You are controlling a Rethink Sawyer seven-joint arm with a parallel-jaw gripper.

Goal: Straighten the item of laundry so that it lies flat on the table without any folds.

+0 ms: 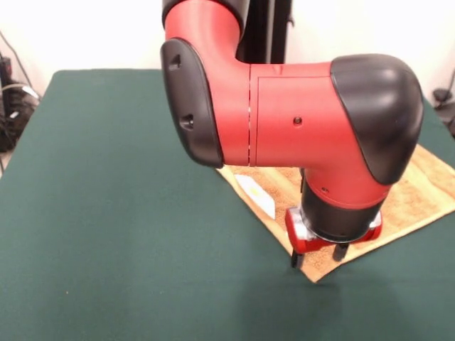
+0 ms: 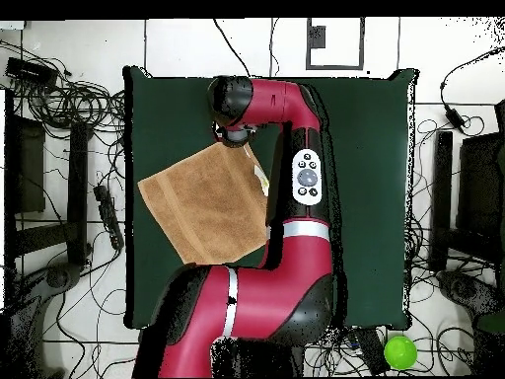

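Fingers of the gripper are pointing down w/ a gap showing between the two dark tips, so they're sitting apart, not gripping anything, right at the near corner of the towel. Towel's lying spread on the table, turned diamond-wise towards the front view's right side, partly hidden by the red and black arm. White label is showing at one hem; any writing on it is too small to read. Overhead view: towel is looking flat; green ball is sitting on the floor
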